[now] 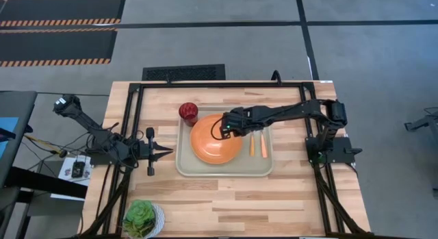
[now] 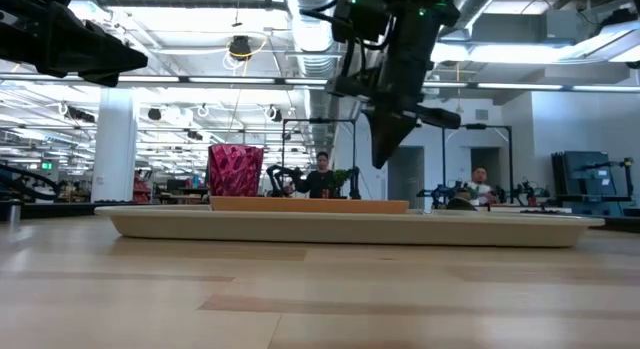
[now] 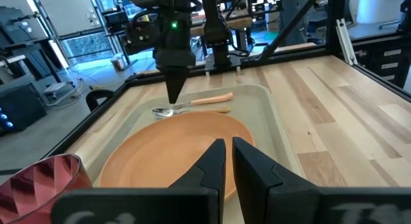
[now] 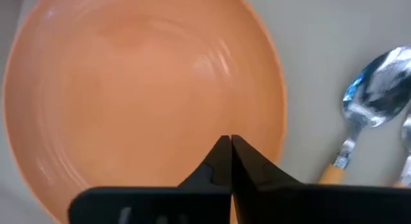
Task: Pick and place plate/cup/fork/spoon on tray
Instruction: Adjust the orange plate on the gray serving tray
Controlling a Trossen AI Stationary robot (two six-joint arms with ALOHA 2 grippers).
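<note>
The orange plate lies flat on the beige tray, left of the tray's middle. The dark red cup stands upright in the tray's far left corner. The spoon and the fork lie side by side on the tray, to the right of the plate. My right gripper is shut and points down. It hangs above the plate's right part, clear of it, and it also shows in its own wrist view. My left gripper is shut and empty, and waits just left of the tray.
A small white bowl with green leaves stands at the table's near left corner. A black frame runs along the table's far edge and its sides. Bare wood lies in front of the tray. People show in the room behind.
</note>
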